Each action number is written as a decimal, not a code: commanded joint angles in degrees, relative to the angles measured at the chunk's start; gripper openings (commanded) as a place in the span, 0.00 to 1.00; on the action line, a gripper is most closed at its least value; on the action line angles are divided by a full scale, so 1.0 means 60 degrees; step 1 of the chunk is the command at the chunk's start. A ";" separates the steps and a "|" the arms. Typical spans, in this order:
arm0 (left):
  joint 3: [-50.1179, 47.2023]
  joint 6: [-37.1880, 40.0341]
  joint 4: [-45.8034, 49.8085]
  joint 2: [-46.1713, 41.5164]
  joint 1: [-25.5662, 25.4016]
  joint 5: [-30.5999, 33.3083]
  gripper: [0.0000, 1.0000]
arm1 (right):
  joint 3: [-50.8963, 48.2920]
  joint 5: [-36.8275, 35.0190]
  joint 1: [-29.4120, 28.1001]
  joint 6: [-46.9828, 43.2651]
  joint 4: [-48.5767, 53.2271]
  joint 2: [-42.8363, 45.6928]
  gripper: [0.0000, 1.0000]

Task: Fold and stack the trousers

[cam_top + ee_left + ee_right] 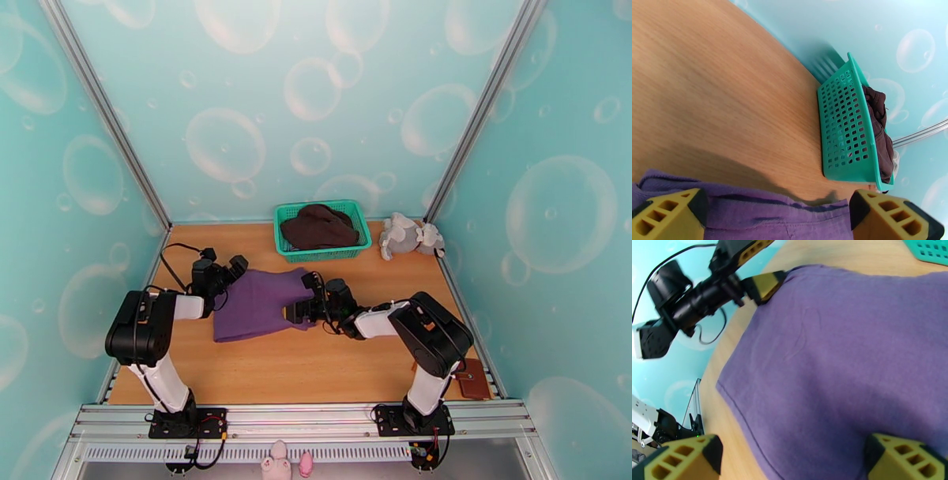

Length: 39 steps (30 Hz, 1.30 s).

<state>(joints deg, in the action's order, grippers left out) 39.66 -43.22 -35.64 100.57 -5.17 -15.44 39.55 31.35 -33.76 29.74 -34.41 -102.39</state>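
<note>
The purple trousers (257, 304) lie folded into a rough rectangle on the wooden table, left of centre. My left gripper (231, 271) sits at their upper left corner, open. In the left wrist view its yellow fingers (667, 213) stand wide apart over the fabric's edge (770, 215). My right gripper (302, 306) is at the trousers' right edge, also open. The right wrist view has the purple cloth (837, 358) spread flat between its fingers (904, 459), and a left finger (764, 283) touches the far corner.
A green basket (347, 249) at the back holds a dark brown garment (318, 226). A grey plush toy (409, 235) lies to its right against the wall. A brown flat item (474, 379) lies at the table's right front corner.
</note>
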 commanded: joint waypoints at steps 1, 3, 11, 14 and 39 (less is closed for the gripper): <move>-0.0740 0.0393 0.0840 -0.1330 -0.0077 0.0260 1.00 | -0.0311 -0.0931 0.0096 -0.0255 0.1293 0.0213 0.99; -0.1345 0.0439 0.1359 -0.2431 -0.0267 0.0725 0.99 | -0.0445 -0.1097 0.0090 -0.0344 0.1366 0.0615 0.99; -0.3227 -0.0334 0.4252 -0.6444 -0.1579 0.1083 0.99 | -0.0956 -0.1403 -0.0101 -0.0976 0.0493 0.1860 0.99; -0.3823 -0.0808 0.5424 -0.7798 -0.1786 0.1400 1.00 | -0.0998 -0.1318 0.0030 -0.1274 0.0193 0.1961 0.99; -0.3220 0.0217 0.8068 -0.8675 -0.1716 0.2473 0.99 | 0.1729 -0.1239 0.0841 -0.0365 0.0723 -0.1325 0.99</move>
<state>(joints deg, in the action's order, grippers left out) 14.87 -45.25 6.55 49.25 -15.09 -4.25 50.35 26.22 -30.09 26.17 -33.08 -109.65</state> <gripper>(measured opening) 0.995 0.994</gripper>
